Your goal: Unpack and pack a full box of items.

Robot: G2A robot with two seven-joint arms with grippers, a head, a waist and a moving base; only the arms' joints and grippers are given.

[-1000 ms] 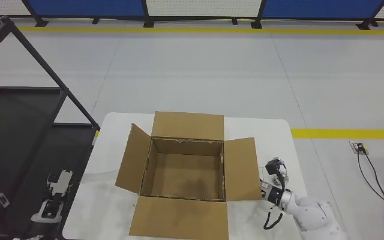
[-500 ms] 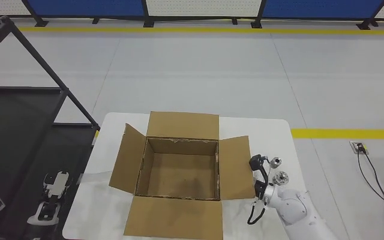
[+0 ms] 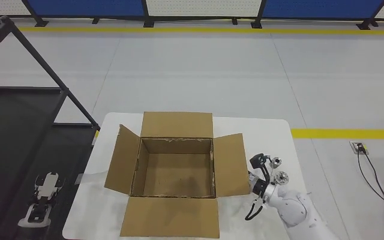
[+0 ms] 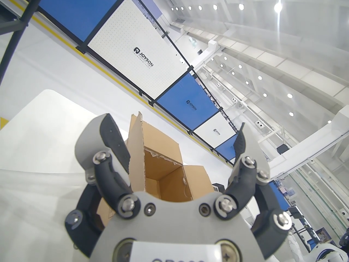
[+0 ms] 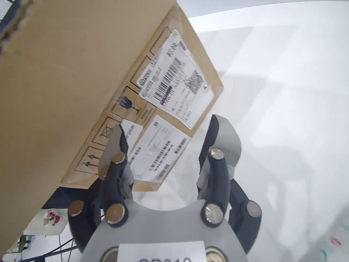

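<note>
An open cardboard box (image 3: 174, 175) stands mid-table with all its flaps folded out, and its inside looks bare. My right gripper (image 3: 254, 174) sits at the box's right side by the right flap. In the right wrist view that gripper (image 5: 167, 140) is open, its fingers beside the labelled box wall (image 5: 169, 88) and under the flap (image 5: 68, 55). My left gripper (image 3: 47, 180) hangs beyond the table's left edge, low and away from the box. In the left wrist view it (image 4: 177, 137) is open and holds nothing, with the box (image 4: 163, 164) farther off.
The white table (image 3: 264, 135) has bare room right of the box and along its far edge. A black metal frame (image 3: 36, 114) stands to the left of the table. Blue and white partition panels (image 3: 204, 7) line the far floor.
The box has slid left across the table, with my right gripper following at its right side. My left gripper has drifted left and nearer the robot, off the table.
</note>
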